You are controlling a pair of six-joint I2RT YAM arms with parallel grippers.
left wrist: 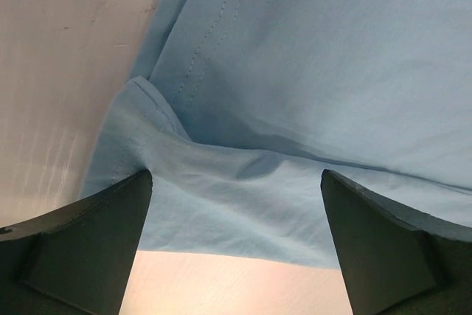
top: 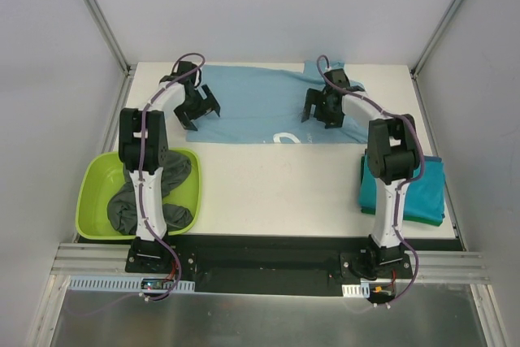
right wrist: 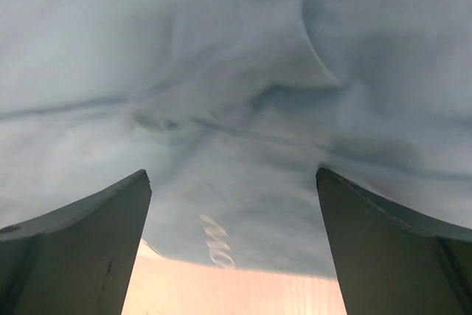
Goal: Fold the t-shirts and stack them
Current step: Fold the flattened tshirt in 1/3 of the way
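Observation:
The light blue t-shirt (top: pixel 260 107) with white printed marks lies spread flat across the far half of the table. My left gripper (top: pixel 201 115) is open just over the shirt's left end; its wrist view shows the shirt's near edge and a seam (left wrist: pixel 295 108) between the spread fingers (left wrist: pixel 81 248). My right gripper (top: pixel 319 115) is open over the shirt's right part; its wrist view shows wrinkled blue cloth with a white mark (right wrist: pixel 217 245). A folded teal t-shirt (top: pixel 426 188) lies at the right edge. A dark grey t-shirt (top: pixel 166 193) is bunched in the tub.
A lime-green plastic tub (top: pixel 101 201) sits at the table's near left corner. White walls close in the table at the back and on both sides. Bare white table (top: pixel 276 188) lies between the tub and the teal shirt.

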